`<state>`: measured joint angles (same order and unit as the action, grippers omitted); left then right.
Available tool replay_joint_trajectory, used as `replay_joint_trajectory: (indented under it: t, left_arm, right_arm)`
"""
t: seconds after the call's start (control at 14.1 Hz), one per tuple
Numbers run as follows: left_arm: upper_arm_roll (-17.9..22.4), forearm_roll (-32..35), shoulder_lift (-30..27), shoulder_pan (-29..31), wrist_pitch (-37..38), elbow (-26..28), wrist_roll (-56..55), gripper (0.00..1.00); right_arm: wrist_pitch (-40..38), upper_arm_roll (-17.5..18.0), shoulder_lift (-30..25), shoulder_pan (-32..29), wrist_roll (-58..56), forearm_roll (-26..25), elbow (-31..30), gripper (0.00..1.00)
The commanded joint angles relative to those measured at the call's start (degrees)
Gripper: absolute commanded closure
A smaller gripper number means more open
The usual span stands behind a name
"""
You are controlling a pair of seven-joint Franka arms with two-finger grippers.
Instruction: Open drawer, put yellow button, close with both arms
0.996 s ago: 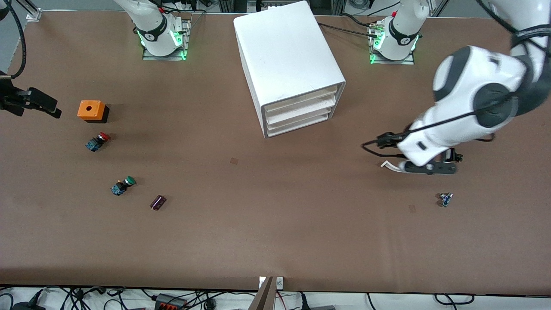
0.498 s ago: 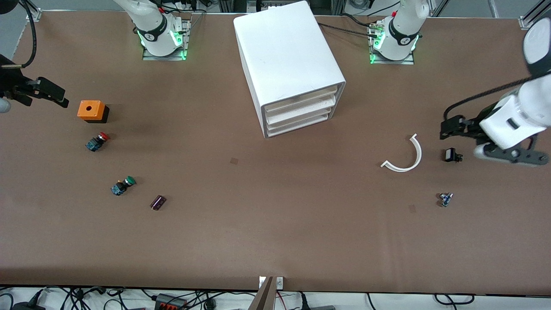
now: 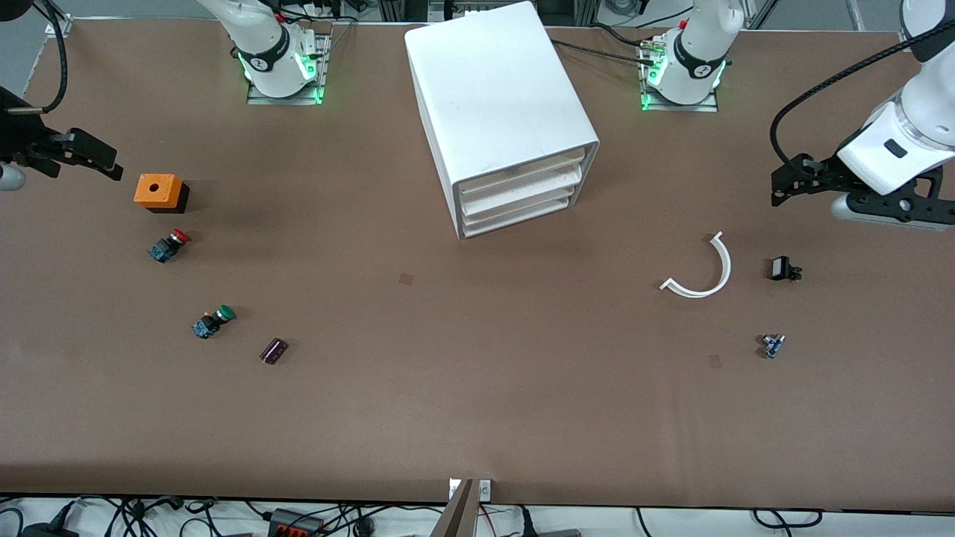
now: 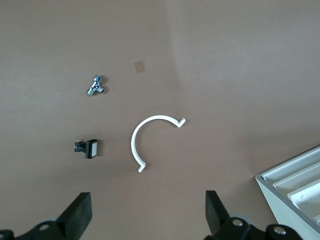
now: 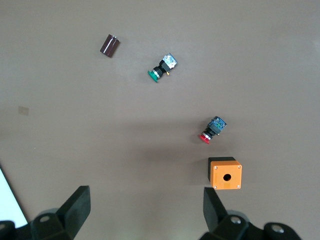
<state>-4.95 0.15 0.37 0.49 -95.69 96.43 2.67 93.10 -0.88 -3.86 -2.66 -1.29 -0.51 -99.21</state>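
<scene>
The white cabinet (image 3: 492, 89) stands at the middle of the table by the bases, and its corner shows in the left wrist view (image 4: 295, 185). Its top drawer (image 3: 522, 170) is shut, flush with the two below. The yellow button shows in the front and right wrist views. My left gripper (image 3: 792, 183) hangs open and empty over bare table toward the left arm's end; its wrist view (image 4: 147, 210) shows wide-spread jaws. My right gripper (image 3: 93, 155) hangs open and empty at the right arm's end, beside the yellow button; its wrist view (image 5: 145, 205) shows the same.
A red-capped switch (image 3: 168, 245), a green-capped switch (image 3: 213, 321) and a purple cylinder (image 3: 274, 350) lie toward the right arm's end. A white curved strip (image 3: 705, 272), a small black part (image 3: 782, 268) and a small metal part (image 3: 771, 344) lie toward the left arm's end.
My left arm has swung away from over the white curved strip toward the left arm's end of the table. My right gripper has shifted slightly toward the bases.
</scene>
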Motion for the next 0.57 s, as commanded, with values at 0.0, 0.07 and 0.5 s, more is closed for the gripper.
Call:
replay_joint_trajectory:
  t: [0.0, 0.07, 0.5]
  left_arm:
    - [1.7, -0.1, -1.6, -1.1, -1.3, 2.4, 1.0, 0.0]
    - [1.6, -0.2, -1.2, -0.7, -1.0, 1.9, 1.1, 0.0]
    - [1.0, -0.2, -1.2, -0.6, -1.0, 1.0, 1.5, 0.0]
  right_arm:
    - [-0.4, 0.7, -1.5, -0.8, -0.6, -0.4, -1.3, 0.0]
    - [-0.3, 0.7, -1.5, -0.8, -0.6, -0.4, -1.3, 0.0]
    - [-0.3, 0.7, -2.0, -0.8, -1.2, -0.8, -1.7, 0.0]
